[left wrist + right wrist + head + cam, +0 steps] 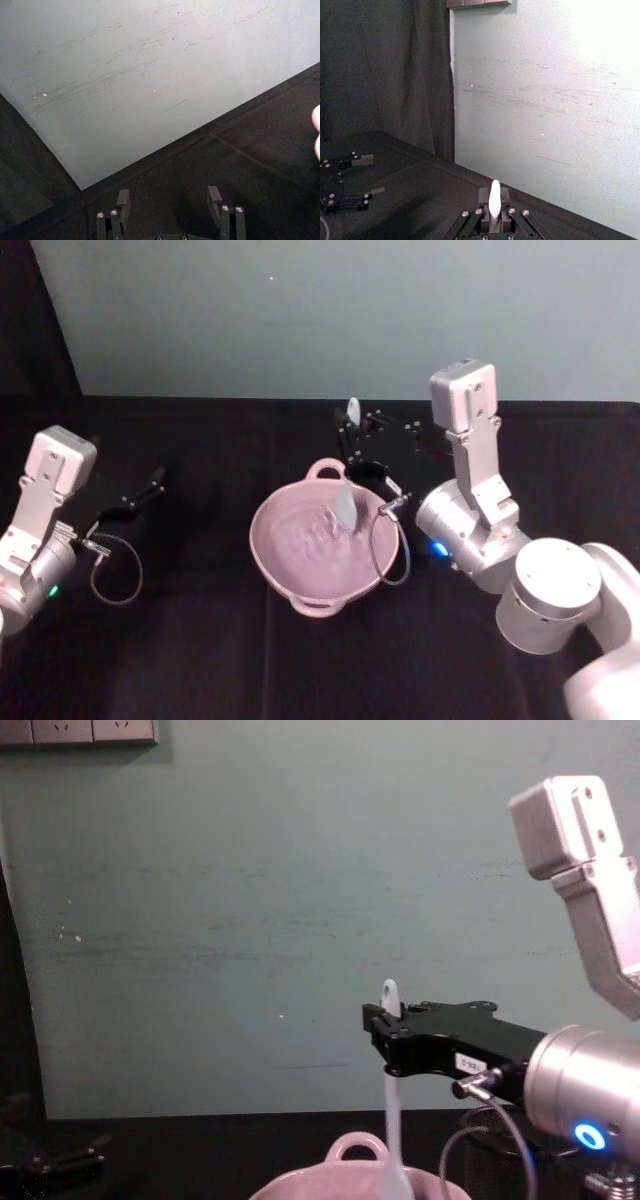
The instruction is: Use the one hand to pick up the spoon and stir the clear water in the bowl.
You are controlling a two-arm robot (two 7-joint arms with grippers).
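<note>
Fingers of the right gripper squeeze the spoon near its top, mid-frame. Its flat end dips into the pink bowl right below. A grey cable hangs beside the bowl. The left gripper rests far left, fingers apart.

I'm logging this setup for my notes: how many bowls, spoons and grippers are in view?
pink bowl: 1
white spoon: 1
grippers: 2, the left gripper open, the right gripper shut on the white spoon
Total: 4
</note>
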